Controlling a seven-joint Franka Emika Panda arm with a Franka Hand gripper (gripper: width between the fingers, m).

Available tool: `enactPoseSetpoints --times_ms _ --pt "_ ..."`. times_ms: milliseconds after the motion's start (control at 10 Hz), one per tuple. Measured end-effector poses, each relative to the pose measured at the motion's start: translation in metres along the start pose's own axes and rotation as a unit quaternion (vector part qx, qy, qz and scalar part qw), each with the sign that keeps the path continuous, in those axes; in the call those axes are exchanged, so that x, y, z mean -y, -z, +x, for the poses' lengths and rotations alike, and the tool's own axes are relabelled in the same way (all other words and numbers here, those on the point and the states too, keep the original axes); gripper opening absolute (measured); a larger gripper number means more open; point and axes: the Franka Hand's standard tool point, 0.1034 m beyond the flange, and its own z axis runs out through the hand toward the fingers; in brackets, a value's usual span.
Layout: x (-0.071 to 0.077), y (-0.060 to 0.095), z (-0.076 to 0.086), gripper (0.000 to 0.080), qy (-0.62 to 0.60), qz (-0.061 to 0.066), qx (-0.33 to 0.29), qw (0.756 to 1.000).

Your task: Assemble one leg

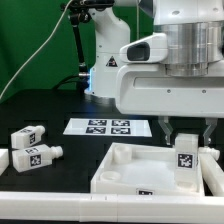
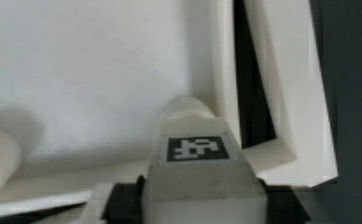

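One robot arm (image 1: 170, 60) hangs over one large white tray-like tabletop (image 1: 125, 165) on a black table (image 1: 60, 115); one flat marker board (image 1: 110, 126) lies behind the tray. The gripper (image 1: 186, 150) is clamped on one upright leg (image 1: 186, 163), just inside the tray's rim at the exterior view's right; two more lie loose together at the left, the farther leg (image 1: 27, 135) and the nearer leg (image 1: 38, 155).
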Motion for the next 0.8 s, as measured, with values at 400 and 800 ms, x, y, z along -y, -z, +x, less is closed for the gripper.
enactPoseSetpoints --times_ms 400,800 --pt "0.0104 -0.0021 -0.0077 0.0282 -0.259 0.006 0.003 0.966" --pt "0.0125 -0.0024 -0.0088 0.0418 -0.275 0.008 0.006 0.961"
